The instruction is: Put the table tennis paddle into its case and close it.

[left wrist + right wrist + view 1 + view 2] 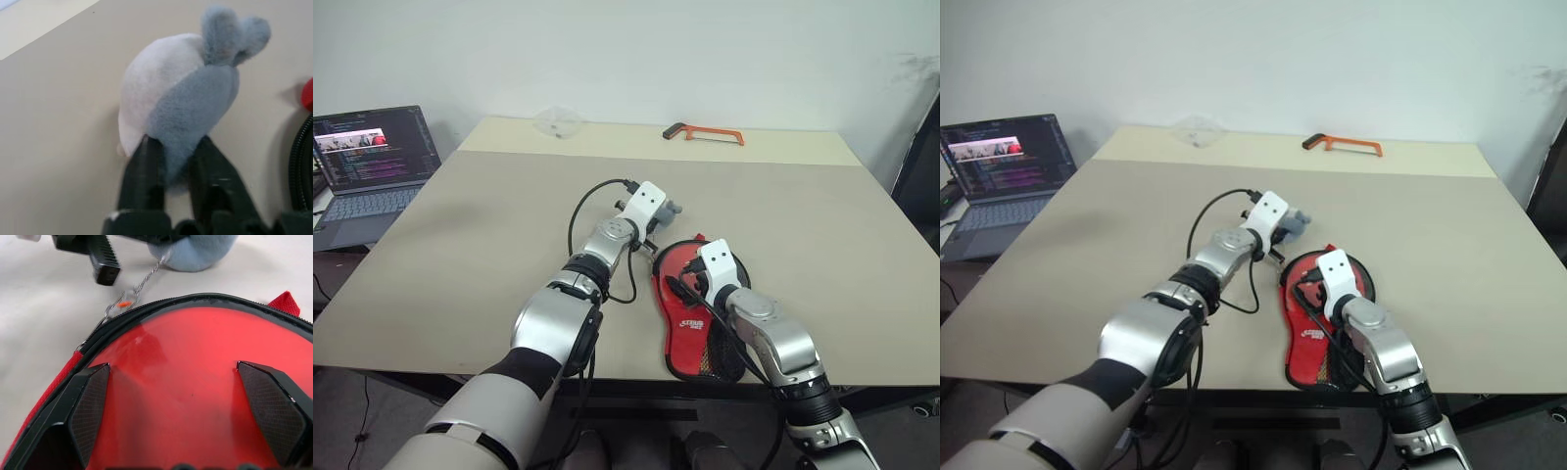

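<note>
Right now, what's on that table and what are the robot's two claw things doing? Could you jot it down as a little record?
Table: beige top
Case: red and black, lying flat at the near edge
Plush tag: grey and white, on a thin chain running to the case's zip
Left pincer: shut on the plush tag
Right pincer: open, fingers spread over the case's clear red window
Hacksaw: orange, at the far edge
Laptop: open, off the table's left side

right arm hides much of the case; paddle inside barely discernible.
</note>
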### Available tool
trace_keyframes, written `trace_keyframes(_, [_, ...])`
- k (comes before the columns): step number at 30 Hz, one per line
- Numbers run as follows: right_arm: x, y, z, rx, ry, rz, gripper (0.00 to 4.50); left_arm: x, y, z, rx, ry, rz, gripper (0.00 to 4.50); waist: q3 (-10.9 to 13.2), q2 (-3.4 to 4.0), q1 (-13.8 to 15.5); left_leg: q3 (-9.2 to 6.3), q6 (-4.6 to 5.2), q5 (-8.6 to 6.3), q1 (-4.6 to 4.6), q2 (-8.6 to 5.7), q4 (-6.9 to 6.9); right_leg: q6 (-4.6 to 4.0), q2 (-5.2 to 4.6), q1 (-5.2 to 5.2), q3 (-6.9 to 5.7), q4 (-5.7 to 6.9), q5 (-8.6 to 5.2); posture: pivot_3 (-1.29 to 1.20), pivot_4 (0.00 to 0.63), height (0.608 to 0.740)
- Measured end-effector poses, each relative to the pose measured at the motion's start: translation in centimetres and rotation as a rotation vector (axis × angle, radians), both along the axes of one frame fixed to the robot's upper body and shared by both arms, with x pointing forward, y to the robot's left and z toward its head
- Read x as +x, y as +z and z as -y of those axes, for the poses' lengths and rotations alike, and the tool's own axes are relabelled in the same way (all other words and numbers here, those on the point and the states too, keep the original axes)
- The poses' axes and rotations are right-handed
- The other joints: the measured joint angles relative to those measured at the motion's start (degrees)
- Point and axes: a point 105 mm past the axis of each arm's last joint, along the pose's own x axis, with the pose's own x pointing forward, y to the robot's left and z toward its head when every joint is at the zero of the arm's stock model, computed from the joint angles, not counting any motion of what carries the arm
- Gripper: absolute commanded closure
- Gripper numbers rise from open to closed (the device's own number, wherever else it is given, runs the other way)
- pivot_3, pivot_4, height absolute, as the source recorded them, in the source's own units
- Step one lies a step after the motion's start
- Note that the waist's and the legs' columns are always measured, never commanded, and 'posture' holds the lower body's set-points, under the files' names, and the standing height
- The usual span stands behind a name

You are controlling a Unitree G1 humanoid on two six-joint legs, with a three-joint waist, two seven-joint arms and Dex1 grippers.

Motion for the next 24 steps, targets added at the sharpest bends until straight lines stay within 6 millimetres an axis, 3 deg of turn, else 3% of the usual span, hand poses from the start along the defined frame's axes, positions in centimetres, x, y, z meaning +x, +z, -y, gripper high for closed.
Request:
trace_keyframes(6, [-0.5,-0.1,-0.2,-0.009,0.019,-0.012,0.0,0.3,0.9,0.7,0.134,0.015,0.091,4.49,0.0,0.0,0.0,0.0,-0.02,0.01,0.02,0.0,0.0,0.02,0.0,-0.01,0.0,0.01,0.01,0.0,0.15,0.74])
trace_keyframes(13, [-1.1,-0.2,-0.5,-0.012,0.034,-0.023,0.0,0.6,4.8,3.1,0.294,0.001,0.324,4.49,0.0,0.0,0.0,0.01,-0.04,0.01,0.01,-0.01,-0.01,0.04,0.0,-0.01,0.02,-0.03,0.02,0.0,0.15,0.74])
trace_keyframes(24, [-2.5,-0.4,-1.0,-0.012,0.044,-0.043,0.0,-0.4,4.7,6.2,0.462,-0.043,0.482,4.49,0.0,0.0,0.0,0.03,-0.05,0.01,0.0,-0.02,-0.05,0.03,0.0,-0.06,0.04,-0.03,0.01,0.0,0.15,0.74])
